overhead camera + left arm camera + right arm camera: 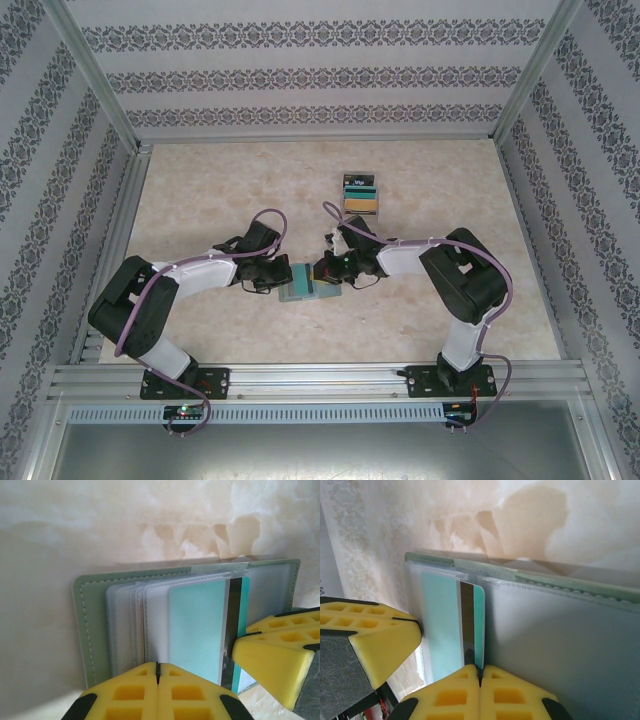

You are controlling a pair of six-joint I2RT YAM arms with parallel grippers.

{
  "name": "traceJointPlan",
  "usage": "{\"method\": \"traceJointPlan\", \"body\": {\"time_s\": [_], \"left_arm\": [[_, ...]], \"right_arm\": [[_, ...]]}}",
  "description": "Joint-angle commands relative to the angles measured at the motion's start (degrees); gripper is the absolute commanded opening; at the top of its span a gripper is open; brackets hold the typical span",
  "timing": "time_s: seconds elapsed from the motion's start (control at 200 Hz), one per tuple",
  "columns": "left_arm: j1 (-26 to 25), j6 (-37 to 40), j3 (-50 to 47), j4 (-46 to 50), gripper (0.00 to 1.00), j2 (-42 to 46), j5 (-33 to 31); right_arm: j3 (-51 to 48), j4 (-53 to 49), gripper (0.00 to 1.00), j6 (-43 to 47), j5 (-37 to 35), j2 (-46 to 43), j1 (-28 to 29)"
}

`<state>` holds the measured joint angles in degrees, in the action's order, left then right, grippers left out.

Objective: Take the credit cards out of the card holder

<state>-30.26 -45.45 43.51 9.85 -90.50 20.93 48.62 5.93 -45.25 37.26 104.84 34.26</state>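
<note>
The card holder (298, 285) lay open on the table (200, 200) between the two grippers, well short of the pile of cards (360, 195) set out towards the far side. The left gripper (157, 672) was closed at the near edge of the holder's clear sleeves (125, 625), whose edges ran into the seam between its fingers, so it appeared to pinch them and pin the holder (92, 625) in place. The right gripper (481, 677) was likewise shut, with the edge of a teal card (478, 625) bearing a dark stripe caught between its fingers. Most of that card sat under frosted plastic. The step in hand was judged to be the extraction of this card from its sleeve. The next move would call for a straight pull along the sleeve's open side, the left grip kept firm. A skewed pull could drag the holder or buckle the card.
</note>
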Motion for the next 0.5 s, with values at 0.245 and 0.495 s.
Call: {"method": "traceJointPlan", "body": {"time_s": [0.245, 0.495], "left_arm": [[0.58, 1.99, -0.35, 5.45, 0.05, -2.67, -2.11], [0.62, 2.65, 0.31, 6.06, 0.05, -2.41, -1.86]], "right_arm": [[-4.86, -2.6, 0.0, 3.21, 0.42, -3.98, -5.09], [-7.66, -5.57, 0.0, 6.53, 2.87, -10.64, -9.32]]}}
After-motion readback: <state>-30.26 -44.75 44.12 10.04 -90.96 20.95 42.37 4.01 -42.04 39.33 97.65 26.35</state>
